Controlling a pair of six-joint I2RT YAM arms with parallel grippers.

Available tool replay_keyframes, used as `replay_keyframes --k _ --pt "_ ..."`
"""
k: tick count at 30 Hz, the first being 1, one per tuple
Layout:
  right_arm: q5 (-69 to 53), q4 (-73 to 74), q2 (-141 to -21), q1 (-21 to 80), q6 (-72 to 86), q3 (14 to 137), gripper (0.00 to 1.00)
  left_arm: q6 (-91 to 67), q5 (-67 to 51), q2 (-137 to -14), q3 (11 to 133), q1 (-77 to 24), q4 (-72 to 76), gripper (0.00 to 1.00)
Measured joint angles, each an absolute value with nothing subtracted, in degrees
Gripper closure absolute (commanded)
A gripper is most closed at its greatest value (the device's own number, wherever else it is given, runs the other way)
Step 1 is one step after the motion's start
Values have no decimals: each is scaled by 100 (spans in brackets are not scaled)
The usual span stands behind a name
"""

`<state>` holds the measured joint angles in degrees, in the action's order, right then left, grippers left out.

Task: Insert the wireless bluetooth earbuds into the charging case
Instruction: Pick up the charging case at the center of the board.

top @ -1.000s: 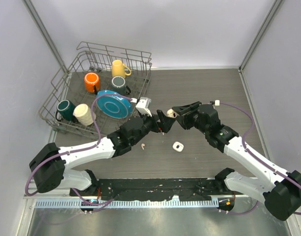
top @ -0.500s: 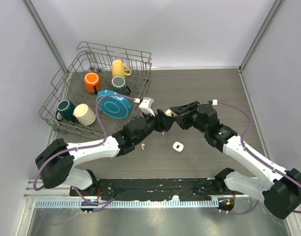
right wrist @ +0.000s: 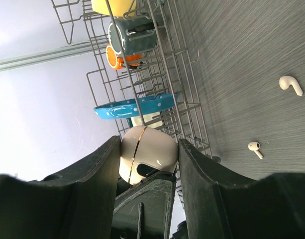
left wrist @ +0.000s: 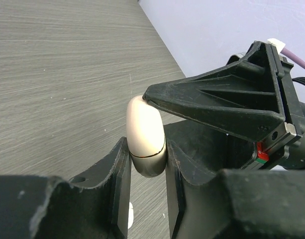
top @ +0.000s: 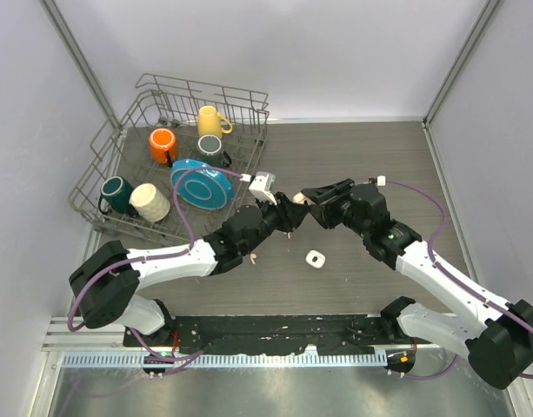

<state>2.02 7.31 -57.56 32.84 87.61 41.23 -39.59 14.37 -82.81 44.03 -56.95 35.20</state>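
The white charging case (top: 303,200) hangs in mid-air above the table's middle, held from both sides. My left gripper (top: 291,212) is shut on its lower end, and the left wrist view has the case (left wrist: 146,132) squeezed between both fingers. My right gripper (top: 312,196) is shut on the same case (right wrist: 148,152), its seam line upright between the fingers. One white earbud (top: 253,257) lies on the table under the left arm, another (top: 315,258) just right of it. The right wrist view catches the two earbuds (right wrist: 290,84) (right wrist: 255,149) lying loose on the wood.
A wire dish rack (top: 201,87) stands at the back left with a yellow mug (top: 212,120), an orange mug (top: 163,143), further mugs and a blue plate (top: 201,184). The two arms meet close in front of the rack's right corner.
My left gripper has moved up to the case and its jaws have come together on it. The right gripper has kept its hold and barely moved.
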Motion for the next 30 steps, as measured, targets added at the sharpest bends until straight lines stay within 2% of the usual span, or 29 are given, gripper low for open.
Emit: replay_keyframes --k 3,4,5,6,9,12,14,15,17,18,21,24,25,26,28,29,30 --pt "220 731 -5712 3282 8759 4123 99 -3977 1439 -8294 4414 -5695 3568 89" --pt "226 733 -5706 3277 8757 4123 99 -3981 1435 -8300 4414 -5695 3583 87" --pt "231 733 -5697 3277 8757 4121 99 -3983 1437 -8311 4416 -5695 3605 80" --pt "239 733 -5693 3273 8757 4119 99 -3983 1437 -8322 4418 -5695 3623 60" --pt "222 733 -5682 3273 8757 4097 99 -3981 1431 -8353 4425 -5695 3660 62" --pt "178 738 -5649 3295 8757 4056 99 -3979 1426 -8372 4429 -5695 3662 59" --pt "158 738 -5649 3295 8757 4053 99 -3977 1426 -8381 4436 -5695 3675 64" --pt "154 740 -5649 3295 8757 4053 99 -3981 1426 -8383 4440 -5695 3688 71" --pt "161 733 -5638 3293 8757 4051 99 -3988 1426 -8405 4451 -5693 3704 79" --pt "172 733 -5631 3291 8757 4049 99 -4007 1424 -8416 4462 -5693 3708 88" --pt "191 731 -5596 3288 8746 4049 97 -4029 1411 -8427 4475 -5693 3745 100" --pt "196 733 -5575 3288 8713 4042 77 -4007 1385 -8427 4475 -5693 3754 100" --pt "198 731 -5568 3286 8702 4038 52 -3992 1365 -8427 4475 -5693 3756 100" --pt "198 733 -5557 3286 8665 4036 41 -3972 1343 -8427 4475 -5693 3756 100" --pt "191 731 -5505 3284 8532 4034 24 -3861 1247 -8427 4475 -5690 3793 100" --pt "148 733 -5472 3282 8396 4040 18 -3760 1184 -8423 4473 -5693 3809 100" --pt "82 738 -5439 3284 8274 4051 18 -3669 1109 -8416 4462 -5695 3822 100"
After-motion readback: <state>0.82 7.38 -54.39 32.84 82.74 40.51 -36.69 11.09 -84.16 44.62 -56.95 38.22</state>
